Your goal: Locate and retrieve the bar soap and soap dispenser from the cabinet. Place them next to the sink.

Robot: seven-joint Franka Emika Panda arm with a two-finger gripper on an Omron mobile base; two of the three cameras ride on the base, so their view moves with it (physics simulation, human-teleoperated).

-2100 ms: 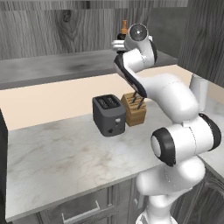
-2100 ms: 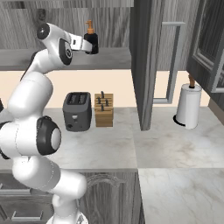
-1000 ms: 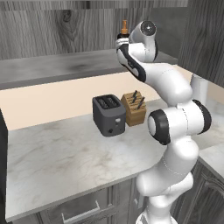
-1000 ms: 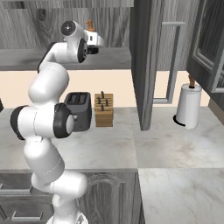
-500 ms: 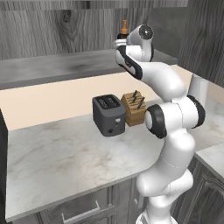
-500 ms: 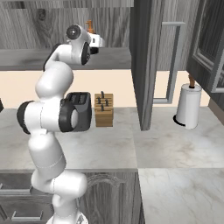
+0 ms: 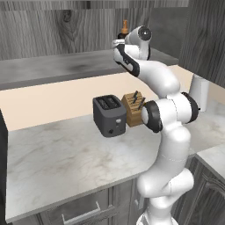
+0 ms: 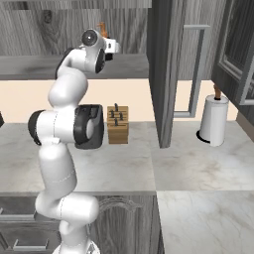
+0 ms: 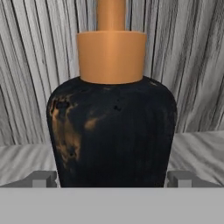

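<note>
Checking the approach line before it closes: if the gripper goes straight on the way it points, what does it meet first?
The soap dispenser: its black body sits dead ahead between the fingertips, seemingly very close. The cabinet back wall lies behind it.

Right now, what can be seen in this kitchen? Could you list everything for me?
soap dispenser: one, black with an orange pump top, upright on the cabinet shelf, close in front of the gripper.
cabinet: one, dark grey wood grain, door swung open, silver bar handle.
toaster: one, dark grey, on the counter.
knife block: one, tan wood with dark handles, beside the toaster.
paper-towel roll: one, white, upright on the counter to the right of the open door.
counter: one, pale marble, with grey drawers below.
arm: one, white with dark joints, reaching up to the shelf.
gripper: one, a fingertip on each side of the dispenser's base; contact cannot be told.
</note>
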